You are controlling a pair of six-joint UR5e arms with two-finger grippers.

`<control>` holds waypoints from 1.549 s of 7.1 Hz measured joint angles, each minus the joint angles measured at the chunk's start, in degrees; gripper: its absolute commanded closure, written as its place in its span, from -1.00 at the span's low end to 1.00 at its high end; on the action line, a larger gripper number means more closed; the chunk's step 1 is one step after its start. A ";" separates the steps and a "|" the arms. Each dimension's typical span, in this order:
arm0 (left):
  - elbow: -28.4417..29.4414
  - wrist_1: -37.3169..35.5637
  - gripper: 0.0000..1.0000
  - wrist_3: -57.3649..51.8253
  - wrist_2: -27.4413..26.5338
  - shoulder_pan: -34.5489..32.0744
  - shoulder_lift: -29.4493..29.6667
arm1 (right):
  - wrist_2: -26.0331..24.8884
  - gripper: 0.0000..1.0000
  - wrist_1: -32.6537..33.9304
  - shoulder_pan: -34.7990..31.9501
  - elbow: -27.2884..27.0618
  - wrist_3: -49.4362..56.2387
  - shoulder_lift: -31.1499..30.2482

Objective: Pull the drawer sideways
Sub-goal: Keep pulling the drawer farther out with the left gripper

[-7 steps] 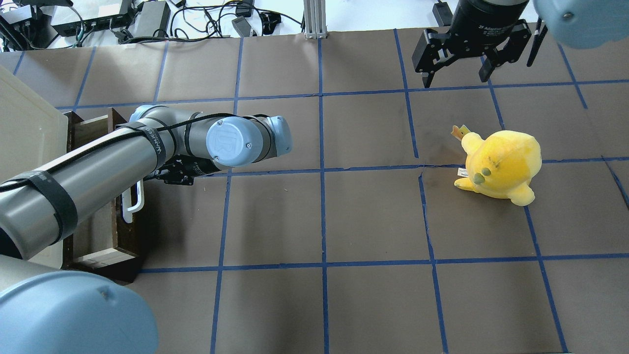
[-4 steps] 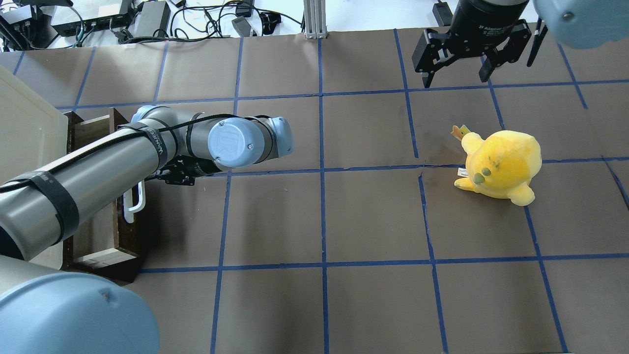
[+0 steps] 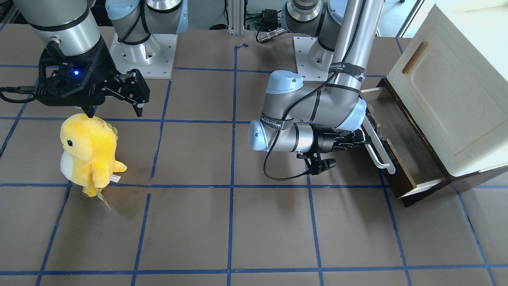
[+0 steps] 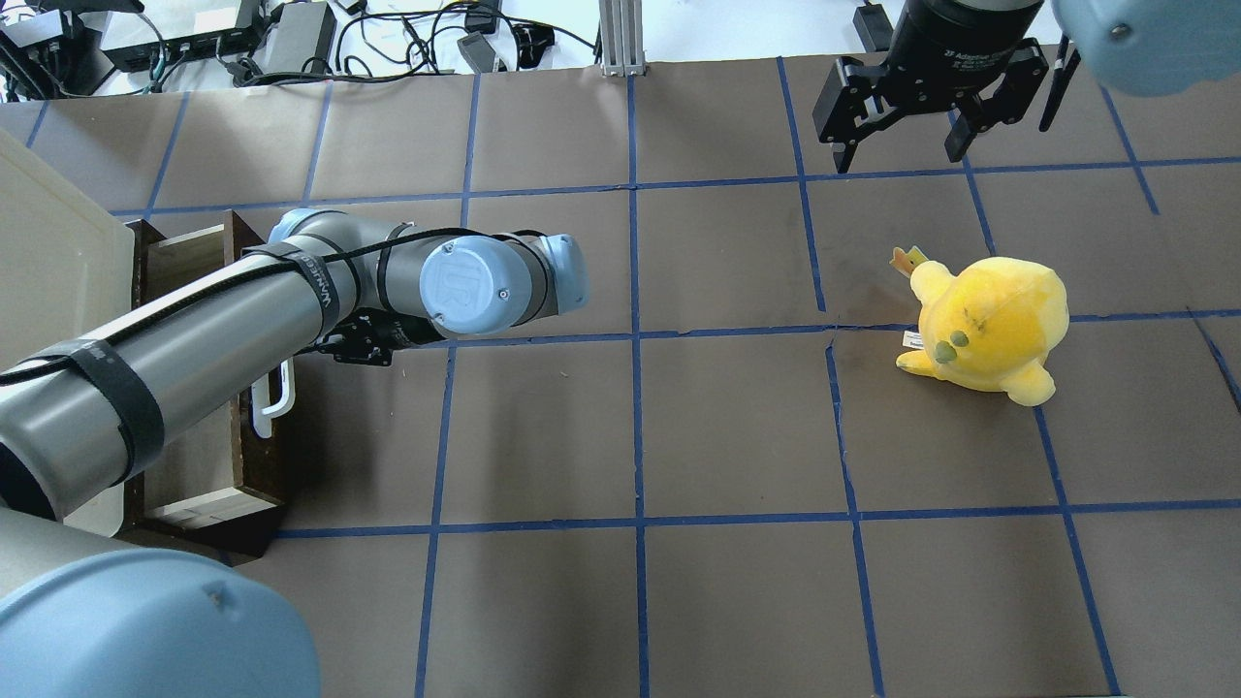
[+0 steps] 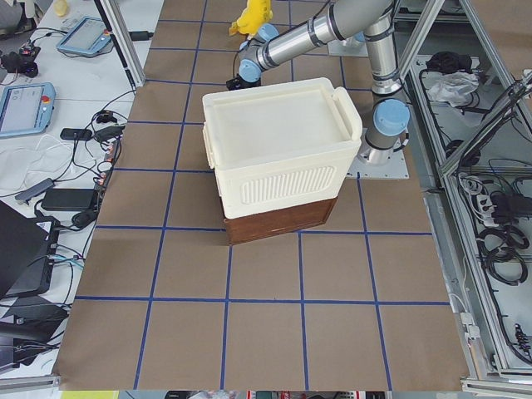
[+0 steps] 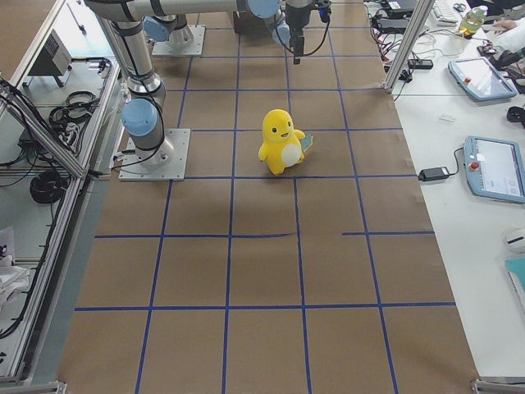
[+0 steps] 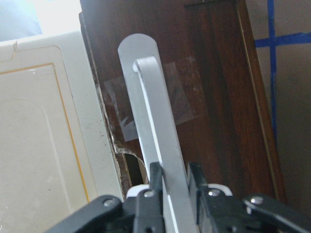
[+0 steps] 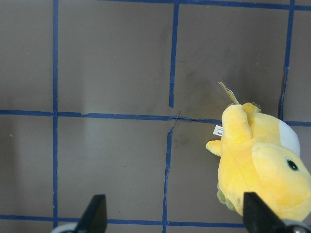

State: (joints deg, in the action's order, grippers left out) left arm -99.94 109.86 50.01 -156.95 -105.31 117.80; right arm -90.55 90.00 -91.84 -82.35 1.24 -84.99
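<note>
The drawer (image 3: 401,131) sits at the left end of the table (image 4: 737,427), under a cream cabinet (image 3: 448,91). It stands partly open: its dark front board is out clear of the cabinet's face, toward the table's middle. The pale inner sides and brown floor show between board and cabinet. A white handle (image 7: 155,121) runs along the front board

The left gripper (image 7: 172,172) reaches in level from the table's middle and is clamped on this handle. In the left wrist view its two black fingers (image 7: 197,179) press the bar from either side, with no gap to be seen, some way back from the bar's rounded end. In the overhead view the left forearm lies across the drawer and hides most of the grip

The right gripper (image 4: 897,136) hangs above the far right part of the table, its fingers pointing down and spread wide apart. A yellow plush (image 4: 989,325) stands upright on the table a little nearer than that gripper, apart from its fingers. In the right wrist view the plush shows below, beside one fingertip
</note>
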 measured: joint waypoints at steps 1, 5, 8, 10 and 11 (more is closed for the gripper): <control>0.04 -0.16 0.66 0.00 0.03 -0.23 0.06 | -0.01 -1.00 0.00 0.00 0.00 0.00 0.00; 0.12 -1.01 0.65 -0.65 -0.01 -1.59 0.07 | 0.02 -1.00 0.00 0.00 0.00 0.00 0.00; 0.39 -1.96 0.65 -1.53 0.12 -2.23 0.06 | -0.03 -1.00 0.00 0.00 0.00 -0.01 0.00; 0.44 -2.01 0.65 -1.64 0.14 -2.58 0.06 | -0.01 -1.00 0.00 0.00 0.00 -0.01 0.00; 0.44 -2.01 0.65 -1.66 0.13 -2.86 0.06 | 0.01 -1.00 0.00 0.00 0.00 -0.01 0.00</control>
State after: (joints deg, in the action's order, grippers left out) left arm -99.50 107.84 48.35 -156.82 -108.17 117.86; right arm -90.54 90.00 -91.84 -82.35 1.23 -84.99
